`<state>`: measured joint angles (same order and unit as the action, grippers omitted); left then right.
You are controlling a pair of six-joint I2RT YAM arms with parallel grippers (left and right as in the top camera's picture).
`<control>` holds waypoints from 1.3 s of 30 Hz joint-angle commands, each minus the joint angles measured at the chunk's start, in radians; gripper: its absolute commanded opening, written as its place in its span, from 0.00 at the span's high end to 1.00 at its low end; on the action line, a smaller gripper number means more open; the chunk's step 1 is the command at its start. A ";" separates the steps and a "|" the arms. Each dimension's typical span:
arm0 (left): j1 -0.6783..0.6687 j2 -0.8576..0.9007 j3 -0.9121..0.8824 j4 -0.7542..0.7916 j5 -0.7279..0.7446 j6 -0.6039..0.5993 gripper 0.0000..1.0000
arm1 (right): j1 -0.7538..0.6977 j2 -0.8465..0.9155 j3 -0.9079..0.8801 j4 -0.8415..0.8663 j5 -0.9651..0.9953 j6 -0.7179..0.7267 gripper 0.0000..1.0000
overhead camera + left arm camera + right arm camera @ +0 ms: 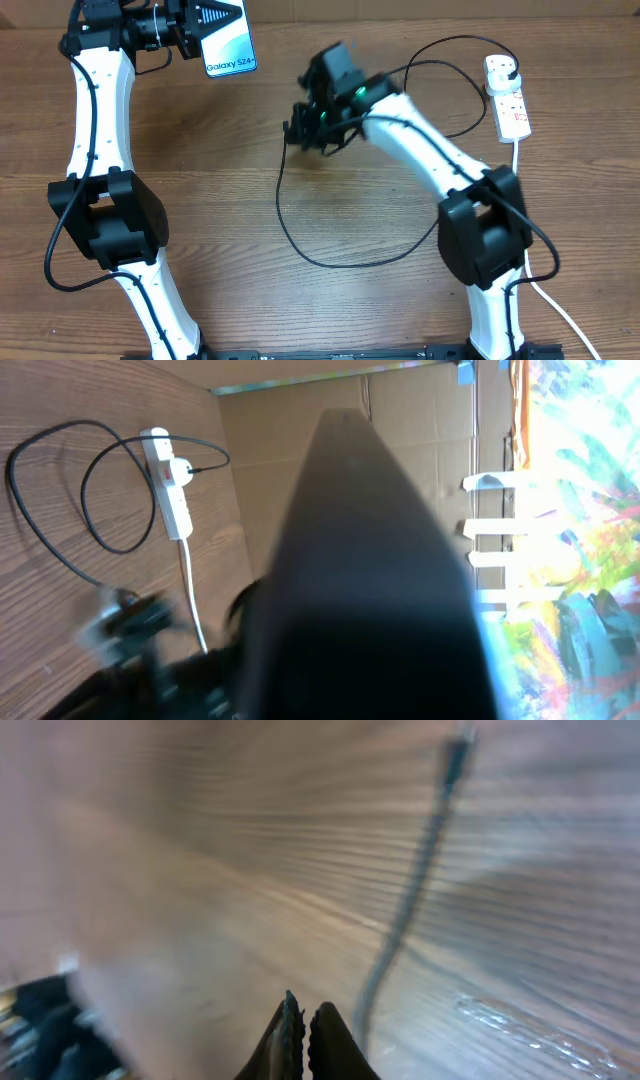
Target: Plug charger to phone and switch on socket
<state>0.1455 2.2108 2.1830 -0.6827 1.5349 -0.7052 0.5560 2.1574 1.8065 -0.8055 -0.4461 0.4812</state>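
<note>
The phone (228,42), its pale screen reading "Galaxy S24+", is lifted at the back left with my left gripper (198,30) shut on it. In the left wrist view its dark back (360,580) fills the middle and hides the fingers. The charger, a thin black cable (279,200), loops over the table to a white plug (503,70) in the white socket (511,100) at the back right. My right gripper (300,132) hovers mid-table over the cable's free end. In the blurred right wrist view its jaws (305,1020) are shut with nothing between them. The cable (410,890) runs just right of them to its tip (458,750).
The socket's white lead (552,305) trails to the front right edge. A cardboard wall (300,420) stands behind the table, and the socket (168,485) lies near it. Both arm bases stand at the front.
</note>
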 commanded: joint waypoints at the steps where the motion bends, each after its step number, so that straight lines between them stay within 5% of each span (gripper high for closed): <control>1: -0.005 -0.020 0.005 0.006 0.044 0.021 0.96 | 0.055 0.007 -0.101 0.076 0.250 0.124 0.96; 8: -0.005 -0.020 0.005 0.006 0.045 0.022 0.96 | 0.058 0.018 -0.192 0.193 0.325 0.201 0.95; 12: -0.005 -0.020 0.005 0.006 0.044 0.024 0.96 | 0.046 0.049 -0.193 0.230 0.321 0.199 0.72; 20: -0.005 -0.020 0.005 0.006 0.043 0.029 0.96 | 0.071 0.097 -0.193 0.310 0.381 0.093 0.55; 39: 0.012 -0.020 0.005 0.006 0.025 0.029 0.96 | 0.105 0.242 -0.193 0.608 0.665 -0.072 0.57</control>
<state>0.1459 2.2108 2.1830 -0.6823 1.5337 -0.6994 0.6453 2.3310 1.6215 -0.1867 0.1287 0.4488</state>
